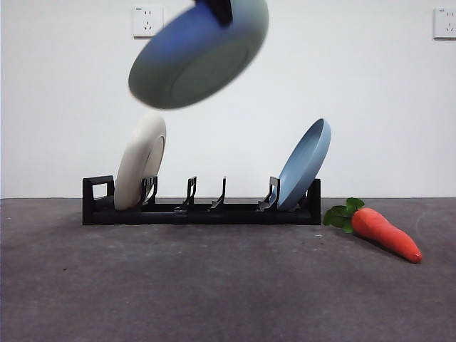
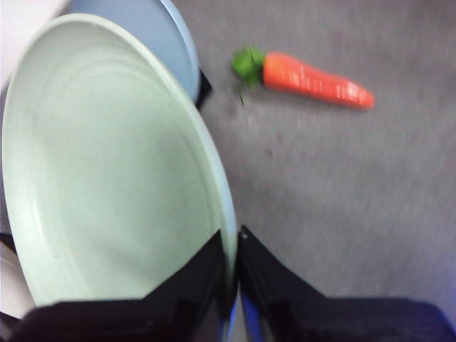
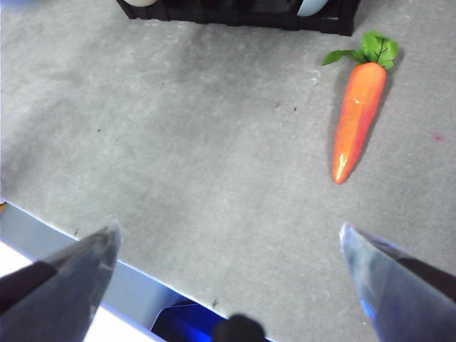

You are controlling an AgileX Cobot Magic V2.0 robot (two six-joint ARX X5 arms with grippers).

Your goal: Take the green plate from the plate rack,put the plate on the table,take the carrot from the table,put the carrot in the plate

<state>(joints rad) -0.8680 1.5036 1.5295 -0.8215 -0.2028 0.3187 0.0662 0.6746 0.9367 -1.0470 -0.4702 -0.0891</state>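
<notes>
The left gripper (image 2: 231,246) pinches the pale sage-green round plate's (image 1: 199,51) rim above the long black rack (image 1: 201,211); the right gripper (image 3: 228,246) gapes wide over bare grey table (image 3: 214,157).

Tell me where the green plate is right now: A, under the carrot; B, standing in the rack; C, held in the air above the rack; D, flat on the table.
C: the left gripper pinches the green plate by its rim, tilted above the plate rack.

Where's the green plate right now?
The green plate is off the plate rack, held tilted in the air by the left gripper above the cream-white plate.
</notes>
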